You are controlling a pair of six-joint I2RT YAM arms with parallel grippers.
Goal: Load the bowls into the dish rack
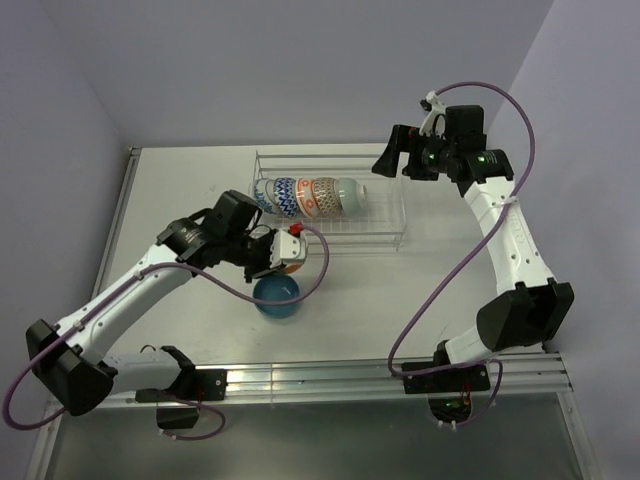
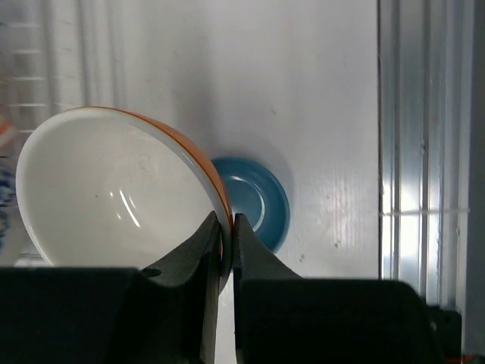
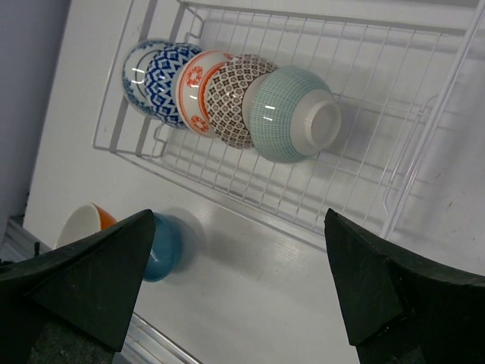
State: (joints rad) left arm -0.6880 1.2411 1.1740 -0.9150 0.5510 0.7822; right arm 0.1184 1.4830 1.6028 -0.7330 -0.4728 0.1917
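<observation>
With the left jaws clamped on the rim of the orange bowl [image 2: 114, 189], one finger [image 2: 189, 258] on the white inside and the other on the orange outside, I've got it tipped on its side. Its mouth faces away from the blue bowl [image 2: 258, 201]. Top view: the orange bowl is just outside the front wall of the dish rack [image 1: 385, 215], near its left end, and it overlaps the far edge of the blue bowl. Those two don't touch: the orange one is off the worktop [image 1: 180, 180], held above the blue one. The blue bowl stands on the worktop near the rack, apart from it. Inside the rack, five bowls lie on their sides, nested in a row along the left three-quarters. Left to right: pale blue-and-white bowl [image 3: 136, 72], blue-and-white patterned bowl [image 3: 168, 80], orange-red patterned bowl [image 3: 195, 91], grey-brown patterned bowl [image 3: 231, 98], green bowl [image 3: 292, 114], whose foot points at the rack's right end. Right jaws are spread wide with nothing between them, up by the rack's far right corner. The right wrist view looks down on the rack, with the blue bowl partly behind the left finger and the orange bowl beyond that finger.
</observation>
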